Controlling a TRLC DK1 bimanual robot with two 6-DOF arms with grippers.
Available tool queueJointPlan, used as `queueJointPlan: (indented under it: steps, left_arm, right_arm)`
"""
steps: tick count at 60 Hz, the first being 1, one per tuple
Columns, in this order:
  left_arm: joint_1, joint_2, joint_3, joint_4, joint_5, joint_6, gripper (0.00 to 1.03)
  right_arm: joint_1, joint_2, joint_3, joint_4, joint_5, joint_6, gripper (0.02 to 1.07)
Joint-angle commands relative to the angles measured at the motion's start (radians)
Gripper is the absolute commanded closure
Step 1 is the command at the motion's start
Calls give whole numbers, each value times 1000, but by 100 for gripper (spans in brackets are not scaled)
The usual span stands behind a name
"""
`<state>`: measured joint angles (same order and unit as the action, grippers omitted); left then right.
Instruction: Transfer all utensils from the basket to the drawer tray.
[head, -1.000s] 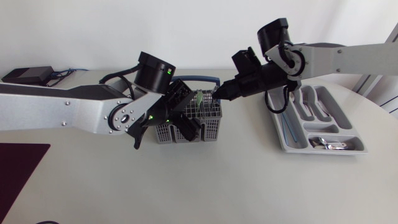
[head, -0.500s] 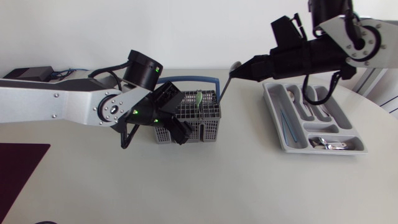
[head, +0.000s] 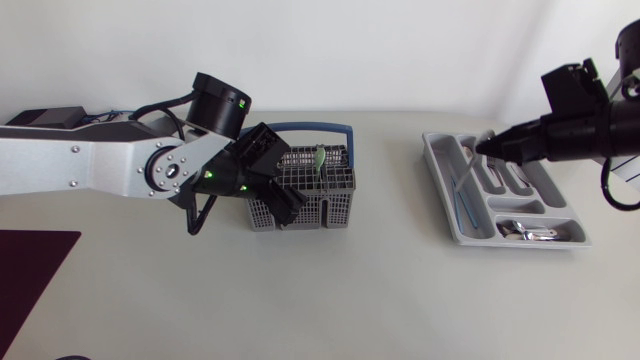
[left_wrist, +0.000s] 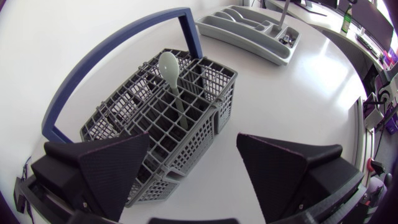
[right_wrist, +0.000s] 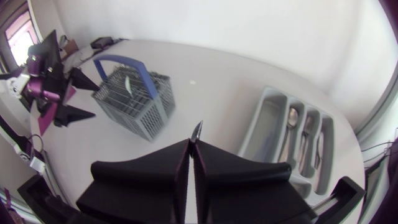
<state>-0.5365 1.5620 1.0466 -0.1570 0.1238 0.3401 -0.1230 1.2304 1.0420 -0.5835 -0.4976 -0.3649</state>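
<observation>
Table: pale top (head: 330, 300) carrying the basket at left and the tray at right, well apart.
Drawer tray: grey, divided (head: 447, 190), at the right; spoons (head: 525, 232) lie in its nearest cross compartment, a slim blue piece (head: 458, 205) in the long left one, and more cutlery in the far slots.
Left tool: (left_wrist: 193, 138) fingers spread wide, low at the basket's near-left side, with a basket corner between them; whether they touch it cannot be told.
Basket: grey mesh cutlery basket (head: 318, 195) with a blue hoop handle (head: 335, 128) on its far side.
Pale green spoon: (left_wrist: 169, 65) upright in a far cell of the basket, bowl up.
Right tool: (right_wrist: 193, 144) fingers pressed together, pinching a slim metal utensil (head: 470, 172), above the tray's far left part.
Metal utensil: hangs slanted from the right tool over the tray; its lower end is near the tray, contact unclear.
</observation>
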Motion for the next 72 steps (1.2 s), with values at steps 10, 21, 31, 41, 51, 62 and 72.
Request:
queueJointPlan:
  steps: [10,21,31,41,51,62,72]
  left_arm:
    - [-11,-17,-13,2,8,-26,5]
    - [-23,-16,-7,-3,8,-27,5]
    - [-36,-16,-7,-9,7,-29,5]
    - [-37,-19,-2,-15,2,-32,5]
    - [-37,-20,-2,-19,2,-30,5]
    - [-31,-25,-11,-18,0,-24,5]
    - [-26,-25,-16,-16,0,-24,5]
  right_arm:
    - [-130,41,-111,30,226,-229,101]
    - [-227,135,-168,177,392,-333,101]
    - [-267,274,-208,360,516,-379,101]
    - [-244,386,-250,505,626,-394,101]
    - [-204,408,-255,576,686,-382,46]
    - [-184,365,-235,544,700,-345,14]
    - [-159,205,-197,413,588,-253,14]
